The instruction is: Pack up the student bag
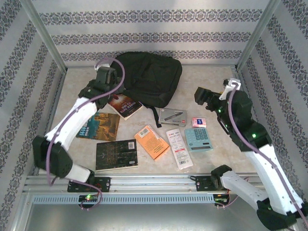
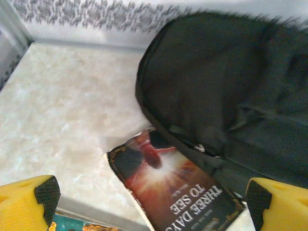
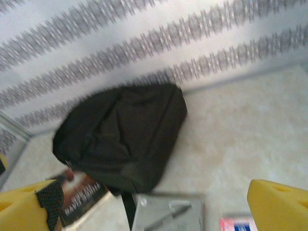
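I find the student bag (image 1: 150,77) lying flat at the far centre of the table (image 1: 211,79). The left gripper (image 2: 150,199), jaws wide and empty, sits just beside its left edge. The right gripper (image 3: 154,204), likewise spread, stands well apart.

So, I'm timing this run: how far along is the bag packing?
Done: nothing; the backpack lies at the back, and the books and calculator lie out on the table. In hand: nothing; left gripper and right gripper are open, empty. Left: everything.
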Controlling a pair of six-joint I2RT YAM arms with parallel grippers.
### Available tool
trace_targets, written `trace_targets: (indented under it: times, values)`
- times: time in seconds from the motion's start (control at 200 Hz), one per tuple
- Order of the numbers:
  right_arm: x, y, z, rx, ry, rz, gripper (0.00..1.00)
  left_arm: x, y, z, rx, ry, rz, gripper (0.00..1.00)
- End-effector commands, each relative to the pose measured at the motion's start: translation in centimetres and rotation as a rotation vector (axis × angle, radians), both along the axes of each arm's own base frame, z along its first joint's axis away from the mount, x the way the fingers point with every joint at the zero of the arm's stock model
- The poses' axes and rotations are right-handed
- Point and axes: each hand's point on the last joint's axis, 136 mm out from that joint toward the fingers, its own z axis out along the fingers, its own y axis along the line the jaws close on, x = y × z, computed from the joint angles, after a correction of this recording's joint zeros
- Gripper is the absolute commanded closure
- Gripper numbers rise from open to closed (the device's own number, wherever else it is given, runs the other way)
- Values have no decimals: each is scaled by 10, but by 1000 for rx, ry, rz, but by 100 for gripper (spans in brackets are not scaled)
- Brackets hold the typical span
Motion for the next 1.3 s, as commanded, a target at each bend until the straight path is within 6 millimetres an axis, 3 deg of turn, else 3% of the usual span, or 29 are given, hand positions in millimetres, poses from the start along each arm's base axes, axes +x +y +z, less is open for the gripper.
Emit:
trace_targets:
  times: [0.0, 0.175, 0.24, 0.32, 0.525, 0.794, 0.914, 1.069, 1.199, 1.244, 1.294]
  values:
    - [-14, 15, -67, -35, 344, 64, 2, 18, 21, -23, 19, 128, 73, 0]
    - [-26, 3, -116, -62, 509, 7, 2, 69, 56, -75, -130, 202, 171, 0]
    - [-31, 15, -126, -4, 531, 81, 2, 86, 65, -88, -168, 208, 180, 0]
    - [-38, 29, -130, 66, 522, 168, 2, 110, 66, -96, -171, 185, 146, 0]
    - [-40, 32, -147, 165, 567, 208, 2, 160, 58, -121, -283, 139, 82, 0]
    - [-30, 39, -151, 226, 583, 225, 2, 192, 70, -173, -286, 218, 149, 1]
    - [-24, 45, -149, 278, 563, 240, 9, 198, 66, -186, -313, 223, 143, 17]
    - [-23, 47, -153, 295, 566, 249, 21, 204, 46, -189, -444, 200, 104, 60]
    - [-22, 47, -153, 299, 553, 252, 25, 209, 31, -170, -525, 160, 58, 93]
    - [-21, 46, -153, 298, 547, 249, 26, 210, 28, -160, -546, 143, 57, 100]
    - [-19, 46, -151, 294, 537, 245, 27, 210, 24, -144, -575, 112, 53, 100]
